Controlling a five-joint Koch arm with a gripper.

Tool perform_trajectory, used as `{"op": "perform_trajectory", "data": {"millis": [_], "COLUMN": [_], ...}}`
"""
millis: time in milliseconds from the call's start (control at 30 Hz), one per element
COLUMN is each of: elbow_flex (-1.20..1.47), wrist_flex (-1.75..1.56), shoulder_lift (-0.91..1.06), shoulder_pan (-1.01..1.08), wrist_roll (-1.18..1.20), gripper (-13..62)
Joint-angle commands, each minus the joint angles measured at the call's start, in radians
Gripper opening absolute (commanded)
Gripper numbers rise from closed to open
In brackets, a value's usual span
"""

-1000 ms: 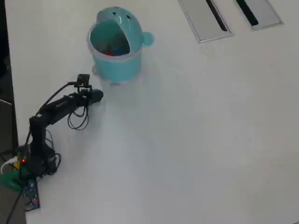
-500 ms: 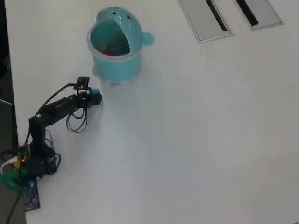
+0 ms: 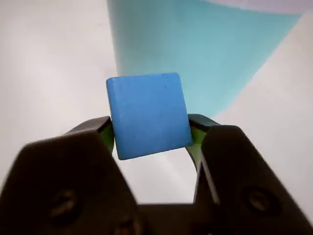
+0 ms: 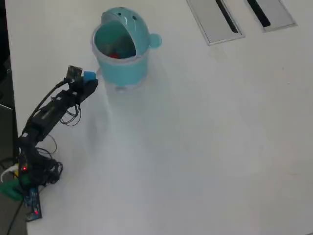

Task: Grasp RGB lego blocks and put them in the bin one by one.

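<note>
Fingers (image 3: 100,132) of the gripper (image 3: 150,129) pinch the blue block (image 3: 148,115) on its two opposite flat sides, left and right in the wrist view; it looks light, stiff and smooth, so a centred squeeze on those faces should hold; overhead, the block (image 4: 89,76) hangs above the desk (image 4: 205,147), just left of the bin (image 4: 121,63); something red lies inside.

Two flat grey slotted panels (image 4: 215,19) (image 4: 271,12) lie on the white table (image 4: 205,147), well apart from the end effector, far to its right in the overhead view.
</note>
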Motion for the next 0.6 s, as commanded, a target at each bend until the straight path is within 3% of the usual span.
{"op": "perform_trajectory", "data": {"millis": [0, 167, 367, 567], "elbow_flex": [-0.101, -0.351, -0.738, -0.824], "wrist_flex": [-0.025, 0.026, 0.017, 0.009], "shoulder_lift": [0.048, 0.08, -0.106, -0.176], "shoulder_pan": [-0.012, -0.012, -0.067, -0.067], "wrist_roll": [0.012, 0.064, 0.12, 0.129], "gripper": [0.9, 0.8, 0.9, 0.9]}}
